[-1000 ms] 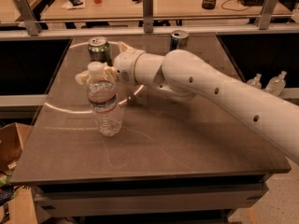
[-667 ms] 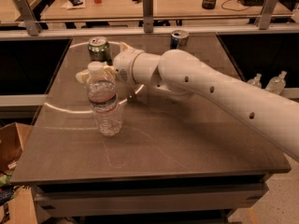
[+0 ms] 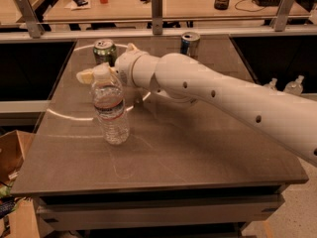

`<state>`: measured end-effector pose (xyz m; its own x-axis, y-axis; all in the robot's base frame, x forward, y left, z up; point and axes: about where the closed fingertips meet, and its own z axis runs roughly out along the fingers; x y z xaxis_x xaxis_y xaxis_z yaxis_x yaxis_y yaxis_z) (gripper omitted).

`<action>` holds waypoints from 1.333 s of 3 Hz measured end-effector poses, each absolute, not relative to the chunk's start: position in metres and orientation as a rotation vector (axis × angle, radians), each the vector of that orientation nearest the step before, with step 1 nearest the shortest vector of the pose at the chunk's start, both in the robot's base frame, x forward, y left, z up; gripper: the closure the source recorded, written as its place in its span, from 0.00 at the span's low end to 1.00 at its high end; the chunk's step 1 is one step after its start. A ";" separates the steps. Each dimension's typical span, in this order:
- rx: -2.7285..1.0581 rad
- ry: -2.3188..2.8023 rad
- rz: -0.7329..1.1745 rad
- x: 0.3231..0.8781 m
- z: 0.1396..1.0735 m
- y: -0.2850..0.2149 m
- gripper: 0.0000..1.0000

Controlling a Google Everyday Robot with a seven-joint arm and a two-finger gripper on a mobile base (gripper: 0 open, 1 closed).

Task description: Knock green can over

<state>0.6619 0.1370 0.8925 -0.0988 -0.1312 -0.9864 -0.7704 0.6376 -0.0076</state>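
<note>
The green can [image 3: 105, 52] stands upright at the far left of the dark table [image 3: 198, 148]; it is short, with a silver top. My gripper [image 3: 88, 76] is at the end of the white arm [image 3: 208, 90] that reaches in from the right. It sits just in front of the can and slightly to its right, about level with the can's lower half. It is partly hidden behind the cap of the clear water bottle [image 3: 110, 108]. I cannot tell whether the gripper touches the can.
The water bottle stands upright near the table's left middle, in front of the gripper. A slim blue-and-silver can [image 3: 189, 43] stands at the far edge, right of the green can. A metal rail [image 3: 157, 26] runs behind the table. A cardboard box [image 3: 10, 148] sits on the floor at left.
The gripper has shifted slightly left, in front of the green can. The can, the bottle and the blue-and-silver can have not moved.
</note>
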 end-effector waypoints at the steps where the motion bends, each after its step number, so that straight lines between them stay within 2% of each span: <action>1: -0.756 1.581 0.622 0.667 0.894 0.143 0.00; 2: -0.776 1.551 0.621 0.671 0.890 0.151 0.00; 3: -0.816 1.522 0.611 0.678 0.887 0.157 0.16; 4: -0.825 1.505 0.605 0.685 0.886 0.152 0.39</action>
<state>0.6851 0.1525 0.8863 0.0101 -0.1454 -0.9893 -0.7896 0.6059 -0.0971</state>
